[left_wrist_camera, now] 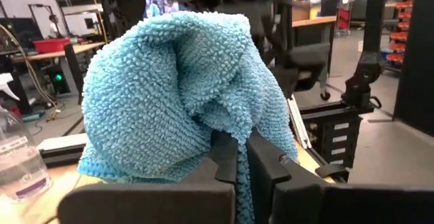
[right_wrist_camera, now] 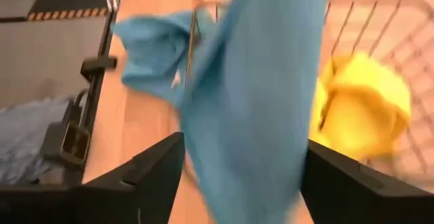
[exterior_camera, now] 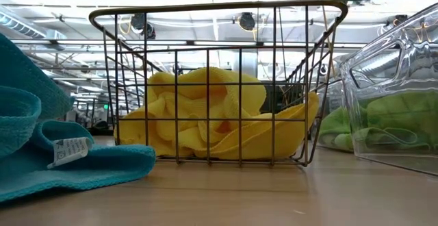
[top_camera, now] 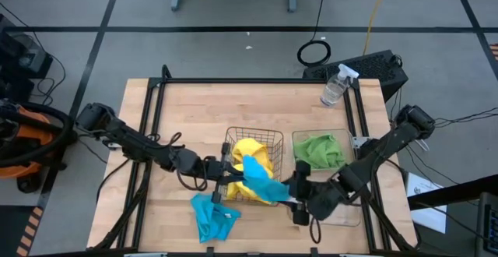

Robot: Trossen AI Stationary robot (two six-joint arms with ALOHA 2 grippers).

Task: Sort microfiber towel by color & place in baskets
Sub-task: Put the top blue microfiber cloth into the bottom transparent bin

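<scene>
A blue microfiber towel (top_camera: 261,181) hangs in the air over the near edge of the wire-mesh basket (top_camera: 274,138), between my two grippers. My left gripper (top_camera: 232,173) is shut on it. My right gripper (top_camera: 294,188) is open, and in its wrist view its fingers stand on either side of the hanging towel (right_wrist_camera: 251,95). Yellow towels (top_camera: 250,153) lie bunched in the wire basket (exterior_camera: 219,10). A green towel (top_camera: 319,149) lies in the far clear tub (top_camera: 344,135). A second blue towel (top_camera: 212,216) lies crumpled on the table near the near edge. My left gripper (left_wrist_camera: 237,146) pinches a bunched fold of the blue towel (left_wrist_camera: 227,132) between its two fingers, coming level from the table's left. The towel is lifted clear and bulges up and over the fingers in a loose heap. My right gripper: I cannot tell whether its open fingers touch the towel.
A second clear tub (top_camera: 352,214) sits under my right arm at the near right. A clear spray bottle (top_camera: 334,86) stands at the far right corner. Black rails (top_camera: 233,80) frame the table. Bare wood lies at the far left of the table.
</scene>
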